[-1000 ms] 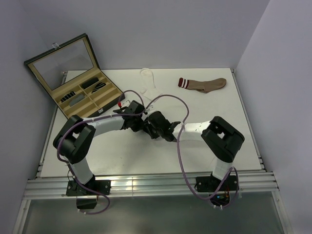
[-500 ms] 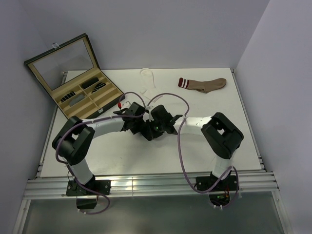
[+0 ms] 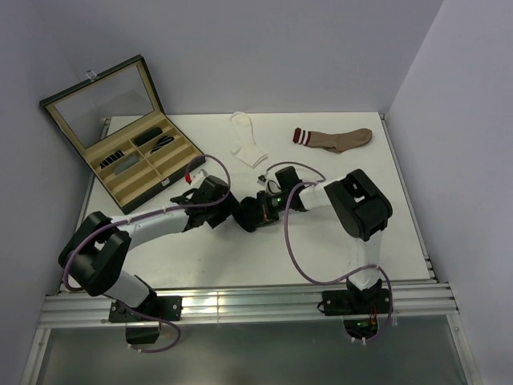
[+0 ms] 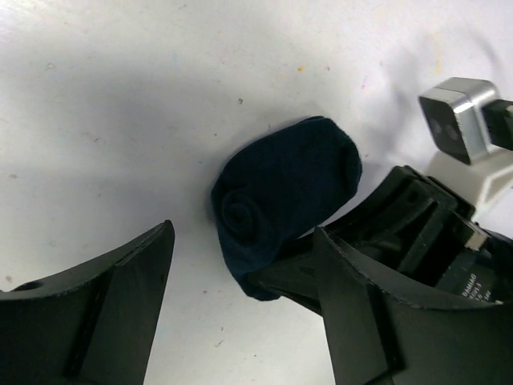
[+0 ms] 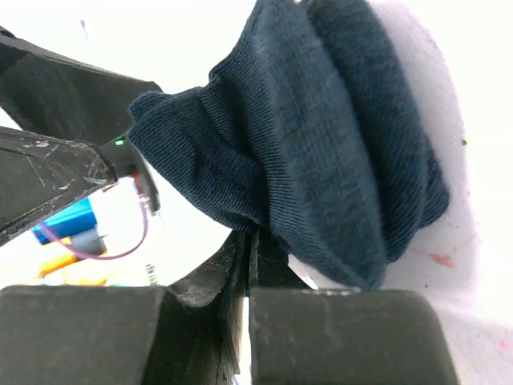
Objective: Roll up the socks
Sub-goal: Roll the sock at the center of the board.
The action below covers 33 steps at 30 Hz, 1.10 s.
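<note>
A navy sock (image 4: 282,196), rolled into a compact bundle, lies on the white table (image 3: 337,241) near its middle. My right gripper (image 5: 252,241) is shut, pinching the edge of the navy sock (image 5: 321,144). The left gripper (image 4: 244,233) stands open around the near end of the roll, with one finger on each side and not touching it. In the top view, the left gripper (image 3: 234,212) and the right gripper (image 3: 258,210) meet tip to tip. A white sock (image 3: 247,146) lies flat farther back. A tan sock (image 3: 335,139) with a striped cuff lies flat at the back right.
An open black case (image 3: 128,132) with beige compartments holding dark items sits at the back left corner. Purple cables loop off both arms over the table's middle. Grey walls close in the back and both sides.
The left gripper opened and let go of the navy roll. The right gripper shut on the roll. Both arms shifted.
</note>
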Available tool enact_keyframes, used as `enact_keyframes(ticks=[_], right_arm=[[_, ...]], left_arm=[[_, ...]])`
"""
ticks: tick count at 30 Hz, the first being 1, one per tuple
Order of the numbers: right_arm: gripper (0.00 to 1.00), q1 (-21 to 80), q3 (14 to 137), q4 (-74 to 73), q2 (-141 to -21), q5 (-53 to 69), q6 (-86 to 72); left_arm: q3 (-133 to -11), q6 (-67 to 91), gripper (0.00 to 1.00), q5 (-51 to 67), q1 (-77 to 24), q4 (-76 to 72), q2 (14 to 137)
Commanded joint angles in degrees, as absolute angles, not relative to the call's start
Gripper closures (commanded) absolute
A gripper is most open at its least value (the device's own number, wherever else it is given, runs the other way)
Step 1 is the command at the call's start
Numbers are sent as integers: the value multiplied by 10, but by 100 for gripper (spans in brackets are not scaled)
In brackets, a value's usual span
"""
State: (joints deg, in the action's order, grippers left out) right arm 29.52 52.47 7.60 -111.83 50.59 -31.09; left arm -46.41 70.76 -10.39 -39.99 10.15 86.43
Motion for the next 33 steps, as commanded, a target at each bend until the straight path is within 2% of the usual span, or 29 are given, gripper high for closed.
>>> enact_keyframes(ticks=[1, 13, 15, 24, 33], right_arm=[[100, 289, 520, 108, -1138, 548, -342], [100, 274, 538, 103, -1162, 555, -372], [100, 270, 537, 112, -1166, 558, -380], [100, 263, 526, 148, -1177, 563, -418], [100, 263, 523, 162, -1182, 565, -432]], left_arm=[[-454, 715, 26, -95, -402, 60, 861], [-450, 736, 33, -77, -403, 49, 907], [-445, 745, 33, -81, -404, 49, 904], [-373, 770, 21, -110, -410, -18, 842], [-371, 772, 27, -97, -410, -45, 881]])
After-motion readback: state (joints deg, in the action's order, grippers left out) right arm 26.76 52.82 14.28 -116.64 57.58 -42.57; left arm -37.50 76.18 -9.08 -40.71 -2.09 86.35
